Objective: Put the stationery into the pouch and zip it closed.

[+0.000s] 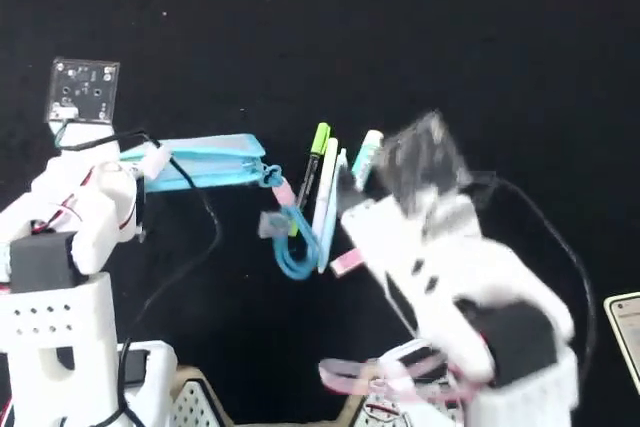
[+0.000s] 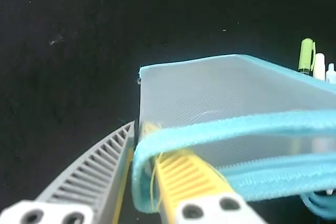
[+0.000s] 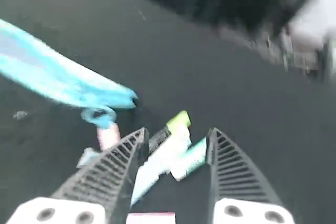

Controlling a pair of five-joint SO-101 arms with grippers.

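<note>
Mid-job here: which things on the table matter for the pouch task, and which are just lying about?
For the job: pouch, gripped by the left hand; green-capped pen, white pen, teal-capped marker, near the open right hand.
Lying about: phone at the table's right edge; pink strap by the arm bases.

Nothing legible: no word, number or sign can be read. A small square board [image 1: 83,90] is mounted on the left arm, and its pale marks are too small to make out. A phone [image 1: 626,333] well apart from the right gripper [image 3: 176,132] bears print too fine to read.
</note>
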